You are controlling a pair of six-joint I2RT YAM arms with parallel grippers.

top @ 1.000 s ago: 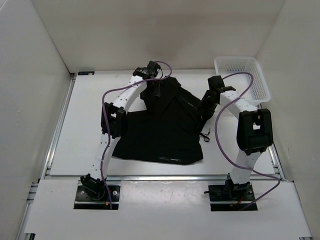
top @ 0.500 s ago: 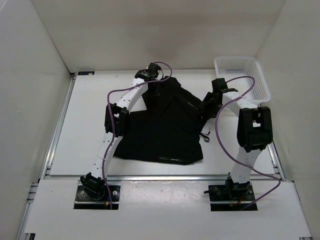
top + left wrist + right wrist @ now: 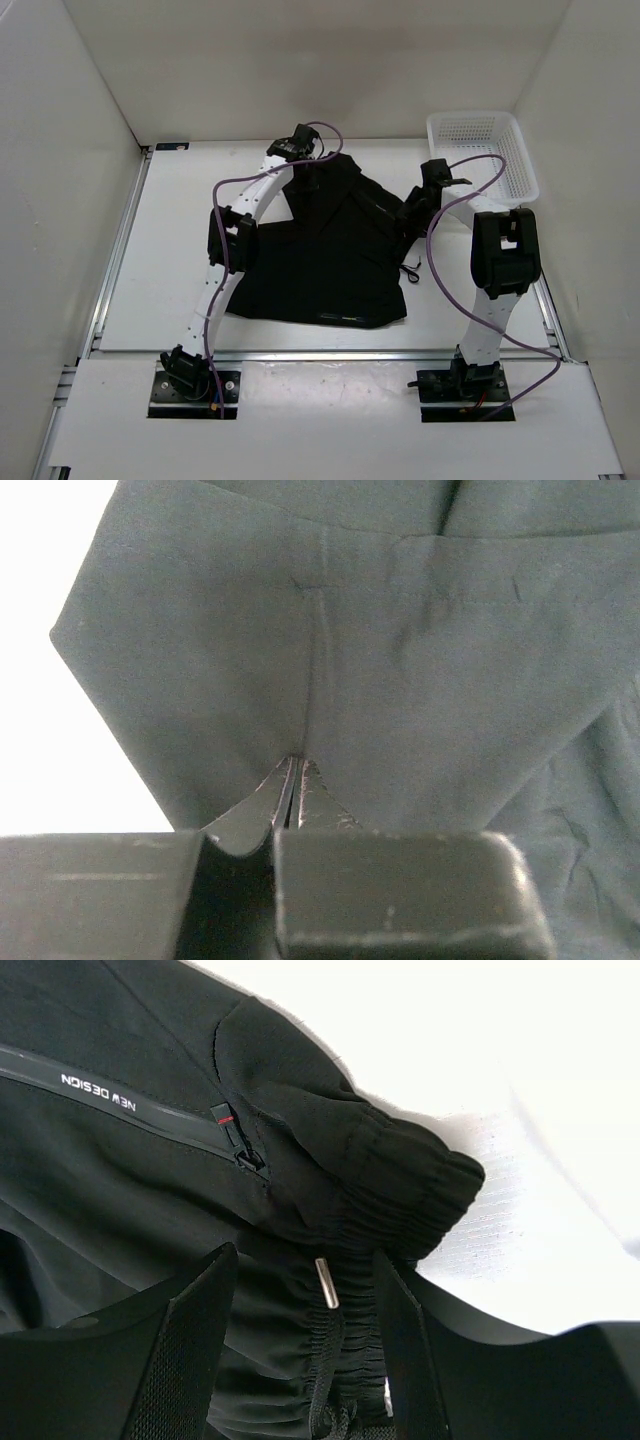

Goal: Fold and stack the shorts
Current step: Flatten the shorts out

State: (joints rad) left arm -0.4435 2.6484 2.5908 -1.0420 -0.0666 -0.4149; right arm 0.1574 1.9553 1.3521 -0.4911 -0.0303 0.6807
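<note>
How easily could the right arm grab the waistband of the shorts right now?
Probably yes. The right end effector is open over the gathered waistband of the shorts, nothing between them. The left end effector pinches cloth elsewhere, out of its way.

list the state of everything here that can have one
shorts, lying partly folded, not stacked
left gripper, fingers shut on the shorts' cloth
right gripper, fingers open, astride the shorts' gathered edge
basket, upright, nothing seen inside
</note>
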